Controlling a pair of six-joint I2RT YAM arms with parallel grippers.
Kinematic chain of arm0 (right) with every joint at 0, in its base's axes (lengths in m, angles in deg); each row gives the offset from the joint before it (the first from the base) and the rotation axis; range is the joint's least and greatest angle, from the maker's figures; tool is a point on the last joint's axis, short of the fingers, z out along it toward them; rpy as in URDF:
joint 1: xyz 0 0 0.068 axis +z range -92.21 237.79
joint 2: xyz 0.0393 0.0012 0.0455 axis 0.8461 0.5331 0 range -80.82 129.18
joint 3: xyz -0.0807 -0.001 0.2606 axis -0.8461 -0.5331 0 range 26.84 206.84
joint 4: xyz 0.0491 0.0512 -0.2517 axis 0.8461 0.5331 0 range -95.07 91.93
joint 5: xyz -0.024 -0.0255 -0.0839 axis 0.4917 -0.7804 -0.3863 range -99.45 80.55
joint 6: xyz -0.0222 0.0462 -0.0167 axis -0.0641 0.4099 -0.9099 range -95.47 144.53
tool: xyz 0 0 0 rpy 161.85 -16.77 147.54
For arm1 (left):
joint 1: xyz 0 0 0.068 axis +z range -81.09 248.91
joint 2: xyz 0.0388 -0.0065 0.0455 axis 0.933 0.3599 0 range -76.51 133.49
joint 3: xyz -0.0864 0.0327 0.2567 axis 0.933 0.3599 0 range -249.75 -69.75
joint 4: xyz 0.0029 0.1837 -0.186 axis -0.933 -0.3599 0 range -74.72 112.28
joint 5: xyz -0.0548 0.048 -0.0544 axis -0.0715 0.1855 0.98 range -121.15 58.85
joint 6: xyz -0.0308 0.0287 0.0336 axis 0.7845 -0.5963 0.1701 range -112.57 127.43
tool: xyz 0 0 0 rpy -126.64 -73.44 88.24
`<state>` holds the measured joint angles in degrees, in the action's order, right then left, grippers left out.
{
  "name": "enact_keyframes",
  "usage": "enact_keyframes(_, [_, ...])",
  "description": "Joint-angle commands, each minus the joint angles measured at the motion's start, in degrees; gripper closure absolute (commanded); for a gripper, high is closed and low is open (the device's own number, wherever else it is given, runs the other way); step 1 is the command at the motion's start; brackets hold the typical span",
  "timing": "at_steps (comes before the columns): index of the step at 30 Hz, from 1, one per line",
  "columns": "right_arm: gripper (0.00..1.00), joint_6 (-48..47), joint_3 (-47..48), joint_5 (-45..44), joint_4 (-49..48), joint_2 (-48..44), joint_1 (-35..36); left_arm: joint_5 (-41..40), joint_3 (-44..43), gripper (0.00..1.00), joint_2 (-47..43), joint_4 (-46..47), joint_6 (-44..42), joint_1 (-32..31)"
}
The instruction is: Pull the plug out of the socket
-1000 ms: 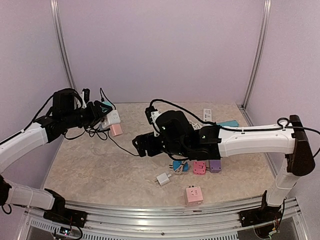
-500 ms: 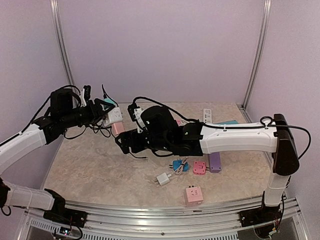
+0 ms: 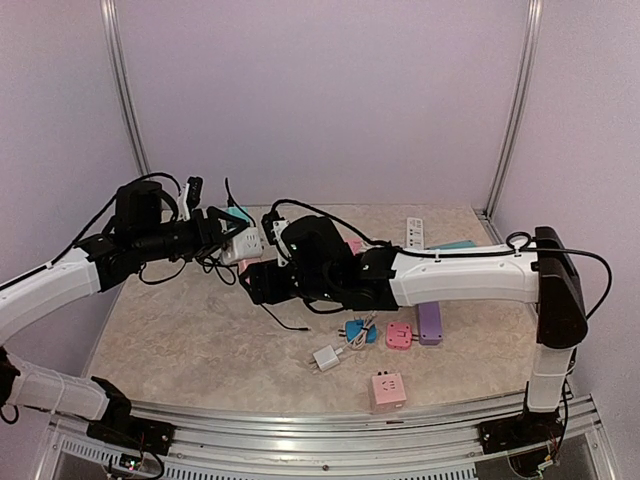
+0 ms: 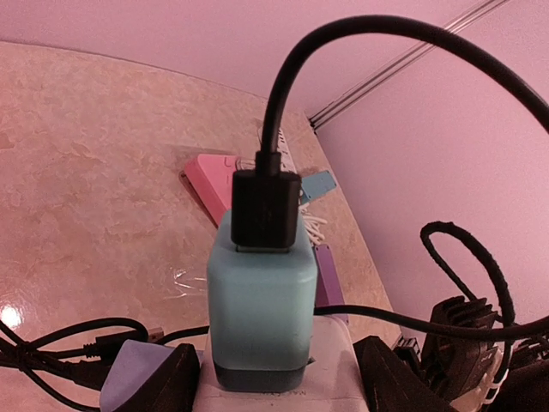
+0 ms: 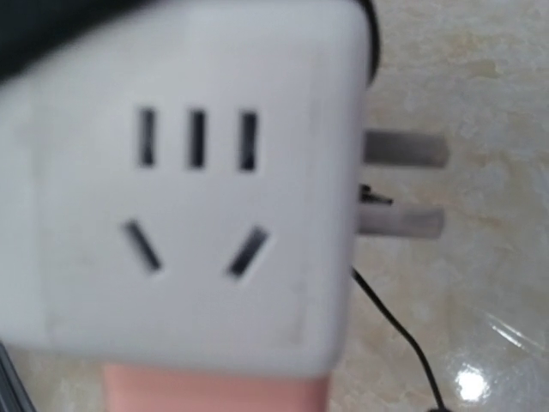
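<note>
My left gripper (image 3: 228, 233) holds a white socket cube (image 3: 247, 246) above the table's back left. In the left wrist view its fingers (image 4: 171, 379) press the white socket (image 4: 330, 378) from both sides. A teal plug (image 4: 260, 296) stands in the socket, and a black cable (image 4: 283, 81) runs out of the plug's top. My right gripper (image 3: 260, 283) hangs right beside the socket. The right wrist view is filled by the socket's white face (image 5: 184, 189), with two metal prongs (image 5: 403, 184) at its right side and a pink part (image 5: 214, 390) below. The right fingers do not show.
On the table lie a white charger (image 3: 326, 358), a pink cube (image 3: 388, 390), a pink adapter (image 3: 399, 335), a blue adapter (image 3: 356, 332) and a purple block (image 3: 430, 322). A white power strip (image 3: 415, 230) and a teal block (image 3: 455, 246) lie at the back right. A loose black cable (image 3: 285, 322) trails below the socket.
The right arm has swung left and come up against the socket. The left arm has carried the socket and plug a little to the right.
</note>
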<state>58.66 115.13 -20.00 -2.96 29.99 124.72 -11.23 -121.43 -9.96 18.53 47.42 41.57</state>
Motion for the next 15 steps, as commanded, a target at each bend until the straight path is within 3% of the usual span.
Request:
enact_keyframes(1, [0.28,0.3,2.6,-0.9,1.4,2.1,-0.3,0.9,-0.6,0.77,-0.2,4.8,-1.3,-0.5])
enact_keyframes(7, [0.36,0.2,2.8,-0.4,0.9,2.6,-0.3,0.8,-0.8,0.77,-0.1,4.6,-1.5,-0.5])
enact_keyframes(15, [0.55,0.1,2.8,0.2,0.4,2.5,-0.4,0.6,-0.9,0.77,0.1,4.5,-1.7,-0.5])
